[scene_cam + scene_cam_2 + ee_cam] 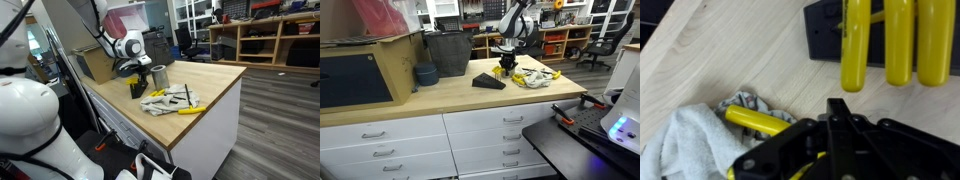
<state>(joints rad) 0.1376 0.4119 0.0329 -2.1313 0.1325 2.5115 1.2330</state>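
My gripper (837, 108) is shut, its black fingertips pressed together above the wooden worktop (730, 50). Just ahead of it, three yellow tool handles (885, 40) stick out of a black holder (820, 30). To its left, another yellow-handled tool (758, 121) lies on a crumpled grey-white cloth (685, 140). A sliver of yellow shows under the gripper's linkage; I cannot tell what it belongs to. In both exterior views the gripper (138, 76) (506, 66) hangs low between the black holder (488, 81) and the cloth (168, 100) (532, 77).
A metal cup (158, 76) stands beside the gripper. A loose yellow tool (188, 110) lies near the counter's edge. A black bin (448, 52), a blue bowl (425, 74) and a cardboard box (380, 60) stand on the worktop. Shelving and chairs fill the background.
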